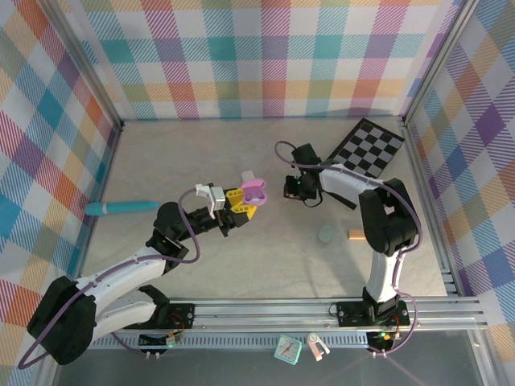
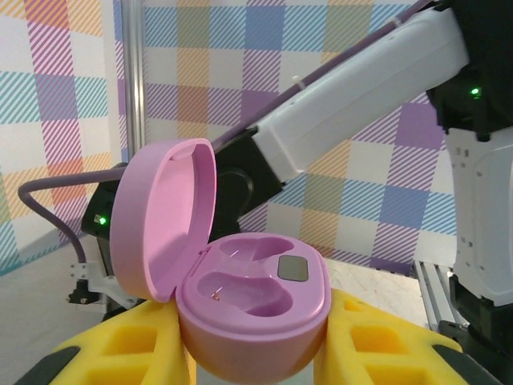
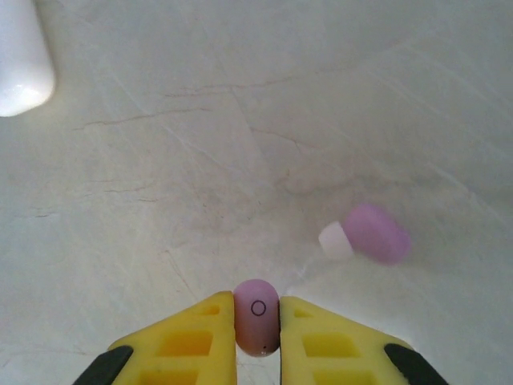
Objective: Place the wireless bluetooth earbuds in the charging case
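**Yellow fingers pinching a lilac earbud and an open lilac case**

Yellow fingers [image 3: 188, 345] of the right gripper [image 3: 256, 341] filled the 6 o'clock edge of the right wrist view. They were pressed against both sides of a lilac earbud [image 3: 256, 314], which was held upright with a small ring mark facing the camera. A second earbud [image 3: 375, 233], lilac with a white tip, lay loose on the pale table [image 3: 160, 160] at 2 o'clock from the held one, apart from it.

In the left wrist view, the left gripper [image 2: 255, 357] clamped the charging case [image 2: 264, 321] by its base, one yellow finger on either side. The lid [image 2: 164, 216] stood open at 10 o'clock from the base. Both wells in the base were empty, and a dark grey rectangle sat at the 2 o'clock side of its top face.

From the top external view, the left gripper [image 1: 240, 205] held the case [image 1: 255, 191] near the table's centre. The right gripper [image 1: 295, 190] hung at 3 o'clock from it, near but not touching. A checkered mat [image 1: 370, 147] lay at 2 o'clock, a teal pen [image 1: 121, 207] at 9 o'clock, and a mint green case [image 1: 325, 233] at 4 o'clock with a small tan block [image 1: 354, 235] just beside it.
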{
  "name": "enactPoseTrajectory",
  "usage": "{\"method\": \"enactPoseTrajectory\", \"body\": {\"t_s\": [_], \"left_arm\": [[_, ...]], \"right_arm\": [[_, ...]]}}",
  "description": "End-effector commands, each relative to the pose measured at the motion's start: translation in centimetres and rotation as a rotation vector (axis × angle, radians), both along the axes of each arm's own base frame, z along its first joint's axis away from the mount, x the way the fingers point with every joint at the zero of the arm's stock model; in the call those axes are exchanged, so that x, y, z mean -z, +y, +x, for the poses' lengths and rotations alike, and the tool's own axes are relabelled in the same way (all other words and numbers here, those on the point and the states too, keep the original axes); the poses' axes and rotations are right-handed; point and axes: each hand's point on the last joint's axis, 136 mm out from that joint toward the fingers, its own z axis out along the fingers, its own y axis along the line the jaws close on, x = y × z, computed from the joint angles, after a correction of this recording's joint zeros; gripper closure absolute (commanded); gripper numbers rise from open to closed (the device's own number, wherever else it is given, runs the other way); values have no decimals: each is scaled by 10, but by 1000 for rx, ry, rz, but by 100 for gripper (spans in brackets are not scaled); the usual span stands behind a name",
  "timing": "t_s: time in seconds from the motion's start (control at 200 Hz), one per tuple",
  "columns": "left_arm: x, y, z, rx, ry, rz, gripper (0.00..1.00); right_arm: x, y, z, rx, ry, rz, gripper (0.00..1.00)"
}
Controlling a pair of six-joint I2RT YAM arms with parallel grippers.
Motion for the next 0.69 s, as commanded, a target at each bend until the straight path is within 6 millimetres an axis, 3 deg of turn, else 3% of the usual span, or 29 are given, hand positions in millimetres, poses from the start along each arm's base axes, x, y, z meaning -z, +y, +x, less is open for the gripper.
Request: {"method": "enactPoseTrajectory", "body": {"t_s": [0.0,0.17,0.4,0.69], "left_arm": [[-2,6,5,-46,-38,-15,74],[17,16,20,-143,-14,22,74],[52,26,45,-284,17,104,74],[72,19,62,-310,-14,175,74]], "right_arm": [[-9,-20,6,163,-73,-92,82],[-20,-23,-3,192,-102,-82,83],[-63,-22,-22,159,-174,-46,82],[-122,11,-52,63,-263,39,82]]}}
